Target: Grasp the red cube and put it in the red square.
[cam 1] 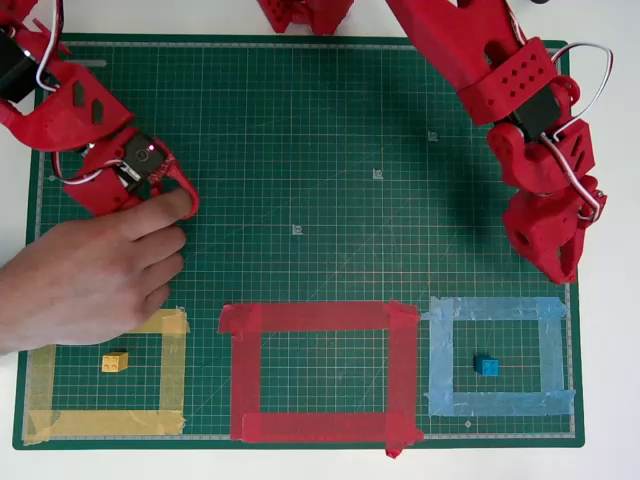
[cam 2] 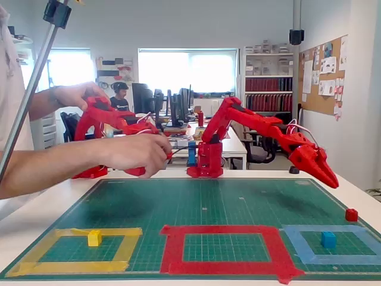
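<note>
A dark green cutting mat (cam 1: 320, 150) printed with a fine pale grid is laid on a white table (cam 2: 36, 214). Along the mat's 6 o'clock edge in the overhead view, three frames of wide tape are stuck down. The red square (cam 1: 318, 318) is placed in the middle, built from matte strips with ragged, overlapping corners, and its inside is bare mat. At its 9 o'clock is seen a yellow tape frame (cam 1: 172, 375) with a small yellow cube (cam 1: 114, 362) inside, and at its 3 o'clock a light blue tape frame (cam 1: 552, 350) with a small blue cube (cam 1: 486, 366) inside.

The red cube (cam 2: 352, 214), a tiny glossy plastic block, is found in the fixed view on the mat just inside its 3 o'clock edge, well apart from the red square.

The gripper (cam 1: 560, 262) is made of ribbed, printed red plastic, tapered to a beak-like point; it is held above the mat near the light blue frame's far corner. Its jaws are seen pressed together in the fixed view (cam 2: 324, 170), and nothing is held between them.
</note>
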Controlling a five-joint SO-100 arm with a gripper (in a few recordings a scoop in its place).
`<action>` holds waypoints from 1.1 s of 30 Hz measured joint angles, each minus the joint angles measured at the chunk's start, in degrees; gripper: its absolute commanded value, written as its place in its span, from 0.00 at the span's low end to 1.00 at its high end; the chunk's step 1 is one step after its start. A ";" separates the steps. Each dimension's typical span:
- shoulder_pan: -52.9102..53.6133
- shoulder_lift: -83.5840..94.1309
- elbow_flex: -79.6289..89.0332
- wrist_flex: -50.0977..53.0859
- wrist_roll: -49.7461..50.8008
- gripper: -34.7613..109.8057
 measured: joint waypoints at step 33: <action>0.35 -9.67 -1.93 -7.73 2.02 0.41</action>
